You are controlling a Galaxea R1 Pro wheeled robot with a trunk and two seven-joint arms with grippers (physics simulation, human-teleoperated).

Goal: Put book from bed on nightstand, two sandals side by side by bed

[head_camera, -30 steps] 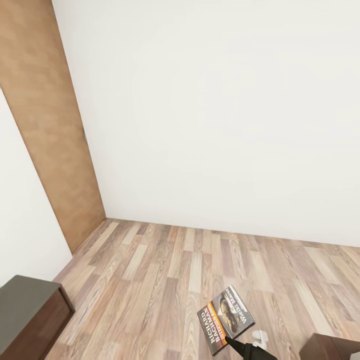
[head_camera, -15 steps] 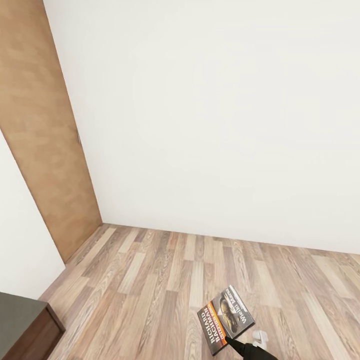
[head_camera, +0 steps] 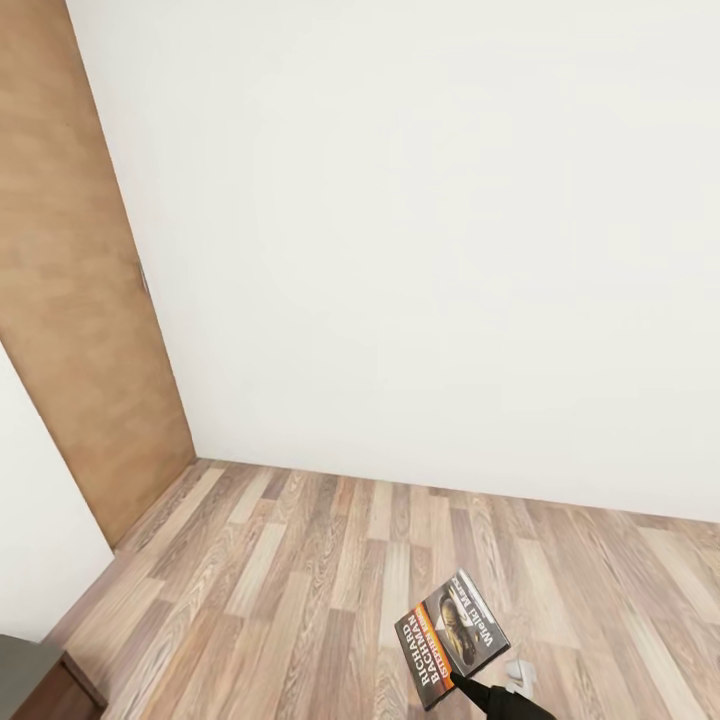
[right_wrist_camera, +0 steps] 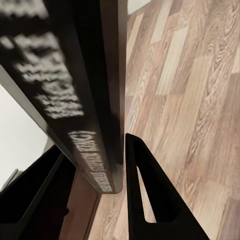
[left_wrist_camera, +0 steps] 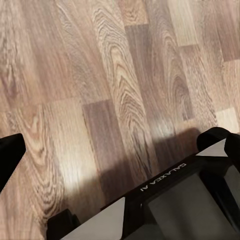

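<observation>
Your right pincer [head_camera: 458, 683] is clamped on the book [head_camera: 452, 636], gripping its lower edge; you hold it in the air above the wood-plank floor [head_camera: 300, 580], its cover tilted up toward your head camera so that the white "RICHARD BACHMAN" lettering, the orange band and the pale round picture all read clearly; in the right wrist view the book [right_wrist_camera: 75, 90] runs as a dark slab squeezed between your two black fingers [right_wrist_camera: 150, 200]. Ahead of you stands a plain white wall [head_camera: 430, 240]; a wooden door [head_camera: 70, 300] is at your left; a dark cabinet corner [head_camera: 30, 680] shows at the lower left. Your left pincer's black finger [left_wrist_camera: 10, 160] hangs over the floor [left_wrist_camera: 100, 75]; the pincer stands wide open.
</observation>
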